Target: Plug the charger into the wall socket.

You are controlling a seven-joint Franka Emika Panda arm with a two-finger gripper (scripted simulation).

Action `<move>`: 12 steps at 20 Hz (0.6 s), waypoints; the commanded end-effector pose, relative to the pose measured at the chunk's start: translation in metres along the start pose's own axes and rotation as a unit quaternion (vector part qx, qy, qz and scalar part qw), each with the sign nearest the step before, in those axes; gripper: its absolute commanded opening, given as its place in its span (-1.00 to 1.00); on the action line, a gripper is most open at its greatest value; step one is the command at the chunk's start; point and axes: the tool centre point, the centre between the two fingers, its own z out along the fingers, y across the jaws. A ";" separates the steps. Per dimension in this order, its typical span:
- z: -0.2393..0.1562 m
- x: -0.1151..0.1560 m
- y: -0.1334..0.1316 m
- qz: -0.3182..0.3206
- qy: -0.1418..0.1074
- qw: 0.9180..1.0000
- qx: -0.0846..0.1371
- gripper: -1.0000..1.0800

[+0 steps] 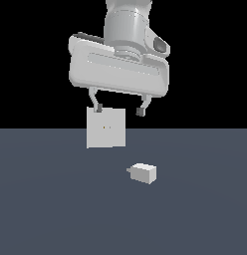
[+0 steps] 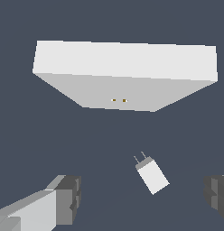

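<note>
One charger (image 1: 143,173) lies on the dark grey worktop (image 1: 56,209), a small white block with its short prong stub pointing toward the exterior view's left. It sits apart from everything else, with bare surface on every side of it. One wall socket (image 1: 106,128) hangs upright farther back and toward the exterior view's left — a flat white square plate with two tiny yellowish holes at its centre. Its lower edge hangs clear of the worktop; its face looks toward the camera. In the wrist view the same plate (image 2: 127,76) shows its thick upper edge and, below that, the face with the two holes, while the charger (image 2: 152,176) lies tilted well short of it with two thin prongs aimed roughly at the plate.

The claw (image 1: 119,109) hangs above the scene, clear of both things, its two dark-tipped fingers (image 1: 98,109) spread wide and holding nothing. One fingertip overlaps the socket's upper corner in the exterior view — whether it touches cannot be told. Open space separates charger and socket.
</note>
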 end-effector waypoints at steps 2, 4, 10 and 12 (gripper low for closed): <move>0.005 -0.006 0.003 -0.025 0.013 1.000 0.004 0.92; 0.008 -0.009 0.005 -0.039 0.020 0.999 0.007 0.92; 0.016 -0.016 0.010 -0.076 0.040 0.996 0.014 0.92; 0.019 -0.019 0.011 -0.088 0.047 0.995 0.016 0.92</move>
